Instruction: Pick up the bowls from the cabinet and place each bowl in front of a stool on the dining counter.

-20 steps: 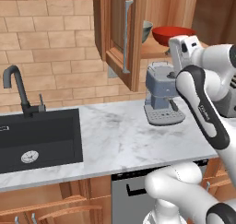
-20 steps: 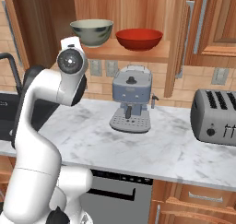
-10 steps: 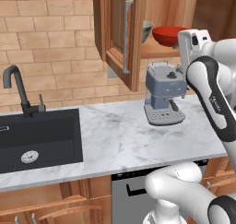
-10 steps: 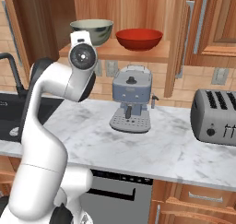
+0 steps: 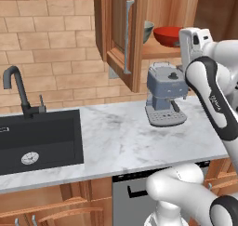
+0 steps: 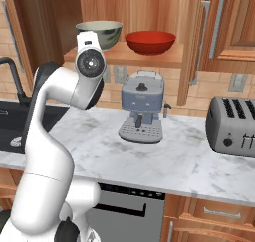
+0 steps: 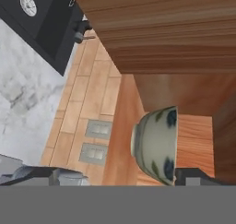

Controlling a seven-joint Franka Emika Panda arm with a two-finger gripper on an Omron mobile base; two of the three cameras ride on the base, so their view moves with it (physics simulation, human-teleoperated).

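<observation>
Two bowls stand side by side on the shelf (image 6: 149, 58) of the open wooden cabinet (image 5: 118, 39): a pale grey-green bowl (image 6: 99, 33) (image 5: 148, 30) on the left and a glossy red bowl (image 6: 150, 41) (image 5: 167, 34) on the right. In the hand view, which is rolled sideways, the grey-green bowl (image 7: 156, 144) shows blue marks and sits just ahead of my gripper (image 7: 117, 178). The gripper is open and holds nothing, with its tips apart on either side of the bowl. My wrist (image 6: 89, 61) hangs in front of the shelf, a little below the bowl. The stool and the dining counter are out of view.
A grey-blue coffee machine (image 6: 143, 106) stands on the marble worktop (image 5: 116, 141) right under the shelf. A toaster (image 6: 234, 126) sits to its right, a black sink (image 5: 37, 136) with a faucet (image 5: 16, 90) to the left. The cabinet door (image 5: 128, 34) juts out left of the bowls.
The arm has swung up and to the right, which brought the hand closer to the shelf by the grey-green bowl. The gripper stayed open. The bowls have not moved.
</observation>
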